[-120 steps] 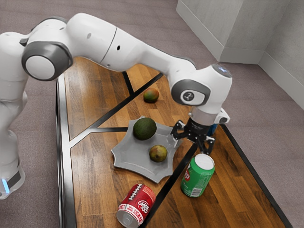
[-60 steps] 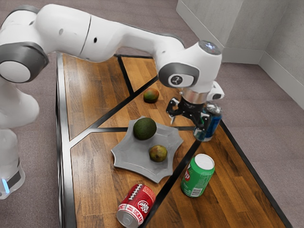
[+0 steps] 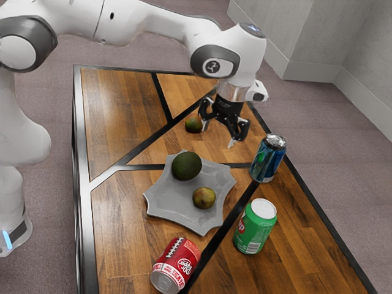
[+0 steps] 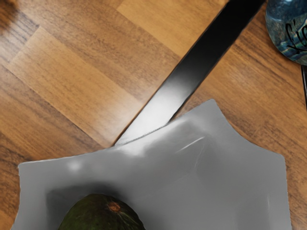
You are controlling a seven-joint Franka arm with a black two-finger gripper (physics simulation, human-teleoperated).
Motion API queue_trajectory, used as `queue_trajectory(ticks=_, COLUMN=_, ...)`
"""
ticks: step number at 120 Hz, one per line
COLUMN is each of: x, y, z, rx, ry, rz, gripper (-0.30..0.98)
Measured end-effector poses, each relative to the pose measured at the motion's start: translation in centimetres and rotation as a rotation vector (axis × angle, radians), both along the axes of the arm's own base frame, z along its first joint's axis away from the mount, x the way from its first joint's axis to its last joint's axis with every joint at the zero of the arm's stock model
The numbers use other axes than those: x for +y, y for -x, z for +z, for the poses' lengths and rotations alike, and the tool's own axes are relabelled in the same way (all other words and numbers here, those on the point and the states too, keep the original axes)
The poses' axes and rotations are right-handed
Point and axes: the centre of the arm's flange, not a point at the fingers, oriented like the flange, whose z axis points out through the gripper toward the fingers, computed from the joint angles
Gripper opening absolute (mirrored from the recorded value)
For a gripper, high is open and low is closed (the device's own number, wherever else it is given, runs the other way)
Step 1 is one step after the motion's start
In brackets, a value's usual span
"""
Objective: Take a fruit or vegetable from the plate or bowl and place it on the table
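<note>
We see a wooden table (image 3: pixel 119 116) on the greyish floor (image 3: pixel 331 147); the plate (image 3: pixel 165 193) carries one dark green avocado (image 3: pixel 187 166) and one smaller, brownish-green fruit (image 3: pixel 204 198). Our claw (image 3: pixel 218 135) stands spread.

White “Dr Pepper” on the red can (image 3: pixel 176 265), “UP” on the green can (image 3: pixel 255 226), dark script starting with “L” on the blue can (image 4: pixel 287 24), cut off at the wrist view's edge; other print (image 3: pixel 252 248) too small.
</note>
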Motion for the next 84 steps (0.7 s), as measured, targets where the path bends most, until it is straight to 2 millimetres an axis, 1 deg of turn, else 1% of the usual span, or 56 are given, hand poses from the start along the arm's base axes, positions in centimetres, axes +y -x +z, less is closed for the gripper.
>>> queue_trajectory(ticks=3, x=0.5, y=-0.1, z=2.0, rx=-0.02, ry=-0.003, rz=0.002, gripper=0.69)
queue_trajectory(ticks=8, x=1.2, y=0.0, z=4.7, rx=-0.039, ry=-0.006, rz=0.003, gripper=0.69)
queue_trajectory(ticks=15, x=1.6, y=0.5, z=8.3, rx=-0.065, ry=-0.002, rz=-0.007, gripper=0.69)
queue_trajectory(ticks=18, x=1.5, y=0.8, z=9.3, rx=-0.067, ry=0.008, rz=-0.02, gripper=0.69)
queue_trajectory(ticks=23, x=1.6, y=1.3, z=10.5, rx=-0.065, ry=0.011, rz=-0.031, gripper=0.69)
queue_trajectory(ticks=32, x=1.6, y=2.0, z=12.0, rx=-0.051, ry=0.014, rz=-0.048, gripper=0.69)
queue_trajectory(ticks=40, x=1.7, y=2.3, z=12.6, rx=-0.031, ry=0.014, rz=-0.044, gripper=0.69)
queue_trajectory(ticks=43, x=1.7, y=2.6, z=13.5, rx=-0.036, ry=0.017, rz=-0.046, gripper=0.69)
queue_trajectory(ticks=47, x=1.4, y=3.1, z=15.2, rx=-0.052, ry=0.021, rz=-0.056, gripper=0.69)
queue_trajectory(ticks=51, x=0.8, y=3.6, z=16.4, rx=-0.056, ry=0.025, rz=-0.073, gripper=0.69)
queue_trajectory(ticks=55, x=0.1, y=4.0, z=16.9, rx=-0.049, ry=0.025, rz=-0.094, gripper=0.69)
queue_trajectory(ticks=70, x=-3.2, y=5.2, z=17.2, rx=0.001, ry=0.039, rz=-0.2, gripper=0.69)
queue_trajectory(ticks=78, x=-4.4, y=6.0, z=17.5, rx=0.017, ry=0.041, rz=-0.252, gripper=0.69)
queue_trajectory(ticks=81, x=-5.0, y=6.7, z=18.0, rx=0.013, ry=0.056, rz=-0.286, gripper=0.69)
queue_trajectory(ticks=84, x=-5.3, y=8.1, z=19.1, rx=-0.001, ry=0.08, rz=-0.326, gripper=0.69)
